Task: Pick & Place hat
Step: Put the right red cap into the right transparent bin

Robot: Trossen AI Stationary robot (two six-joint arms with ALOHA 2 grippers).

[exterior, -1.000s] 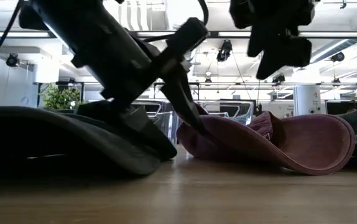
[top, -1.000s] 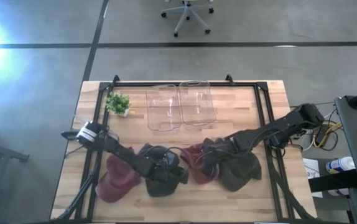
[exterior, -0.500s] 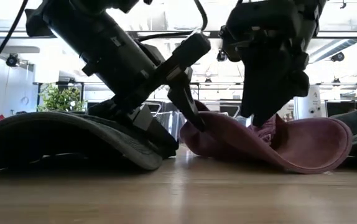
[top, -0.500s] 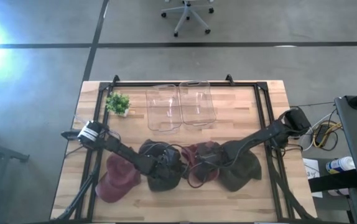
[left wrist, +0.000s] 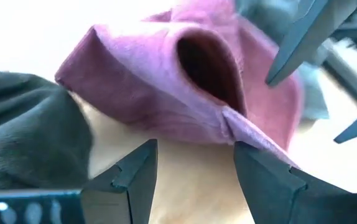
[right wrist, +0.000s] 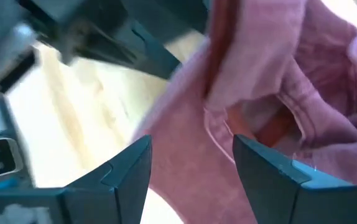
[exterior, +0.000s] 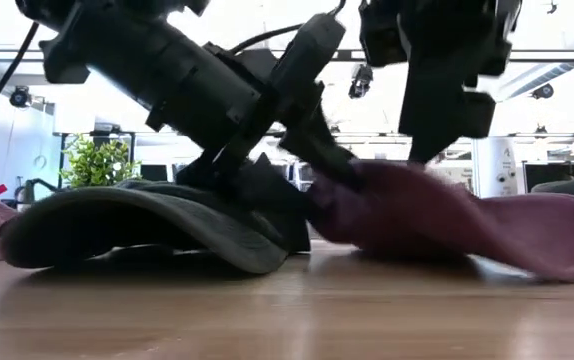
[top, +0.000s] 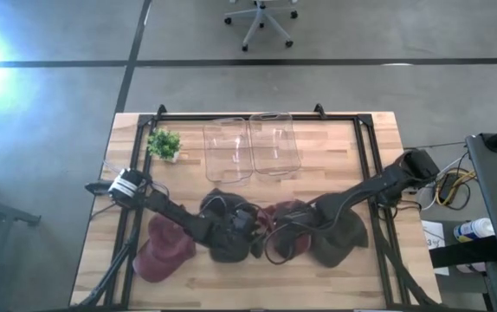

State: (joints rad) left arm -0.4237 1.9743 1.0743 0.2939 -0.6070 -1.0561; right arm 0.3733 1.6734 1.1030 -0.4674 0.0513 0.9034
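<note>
Both grippers, fingers half open, meet at the pink hat point(top: 285, 227).
Left gripper point(left wrist: 194, 163) faces its brim; right gripper point(right wrist: 188, 163) is over its crown.

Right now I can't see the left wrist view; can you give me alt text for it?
The left tool is open, its two dark fingers framing bare wooden table just short of a crumpled pink hat. A dark grey hat lies alongside, and the other arm's fingertips reach in beyond the pink hat.

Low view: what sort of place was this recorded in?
Probably an open office or lab. Beyond the wooden table are ceiling strip lights, and on it is a potted plant; the high view shows a concrete floor and an office chair.
</note>
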